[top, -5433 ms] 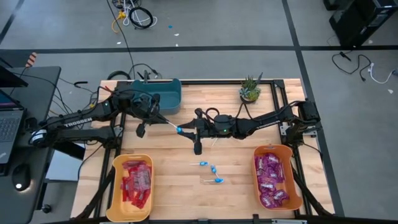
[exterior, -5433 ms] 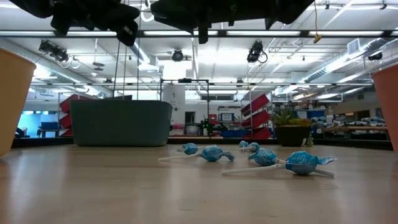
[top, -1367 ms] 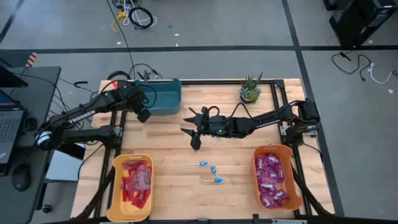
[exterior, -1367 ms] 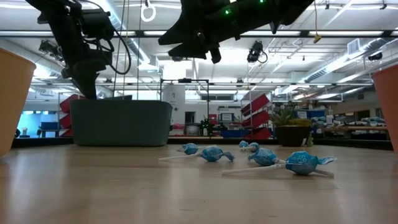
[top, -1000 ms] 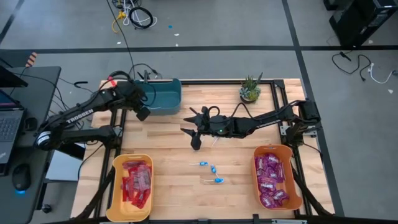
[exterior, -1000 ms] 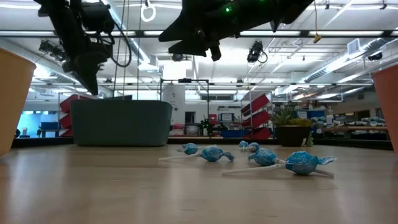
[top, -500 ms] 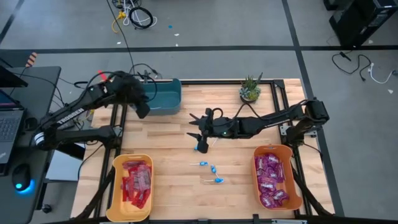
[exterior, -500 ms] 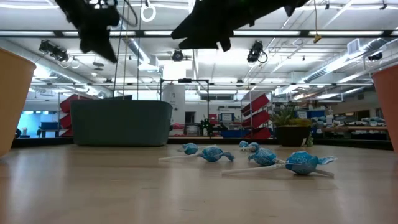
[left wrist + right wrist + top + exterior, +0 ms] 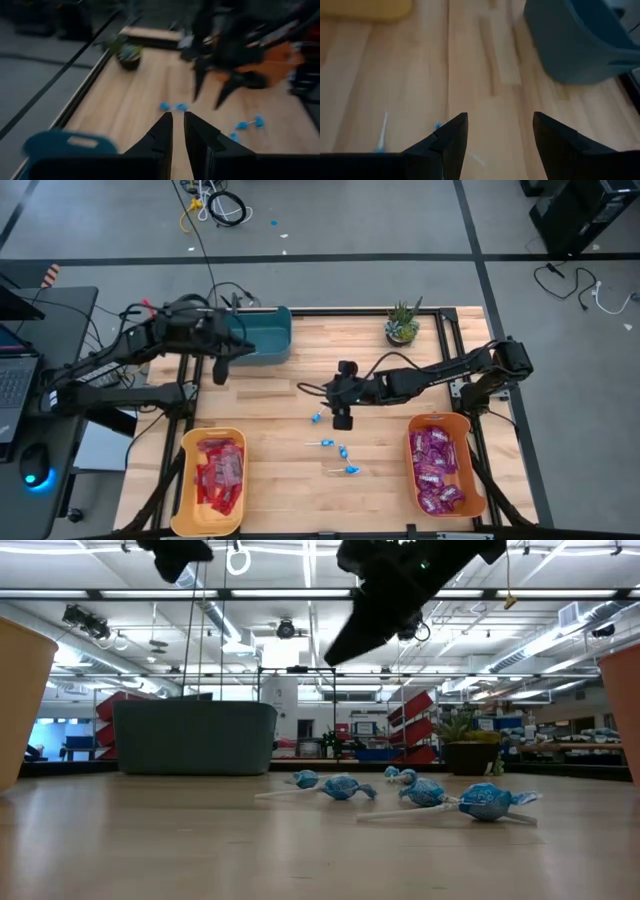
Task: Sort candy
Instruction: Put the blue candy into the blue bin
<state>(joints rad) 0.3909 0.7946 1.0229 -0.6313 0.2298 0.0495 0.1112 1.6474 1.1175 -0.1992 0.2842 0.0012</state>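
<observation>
Right gripper point(image 9: 341, 420) poised above mid-table with fingers point(image 9: 451, 135) spread wide and nothing between them, just beside the blue lollipops point(image 9: 341, 452) scattered on the wood; one lollipop point(image 9: 316, 418) close to its tip. Left gripper point(image 9: 220, 372) raised at the near-left corner of the teal bin point(image 9: 262, 332), fingers point(image 9: 162, 131) drawn nearly together, a thin gap left, nothing held.

Pale butcher-block tabletop point(image 9: 290, 500) on a dark frame, grey floor around, loose cables point(image 9: 215, 205) beyond the far edge. Desk with a laptop point(image 9: 12, 385) off the left side. Small potted plant point(image 9: 402, 323) at the far edge, right of the teal bin. Level across the table: four or five lollipops point(image 9: 470, 802) lying on thin white sticks, a hall with ceiling lights and red shelving behind.

Teal bin's inside not readable from above; left arm over part of it. Left wrist view blurred, lollipops point(image 9: 172, 106) only smudges there.

Yellow bin point(image 9: 212, 480) near-left, filled with flat red packets point(image 9: 218, 470). Orange bin point(image 9: 444, 464) near-right, filled with shiny purple packets point(image 9: 436, 465).
</observation>
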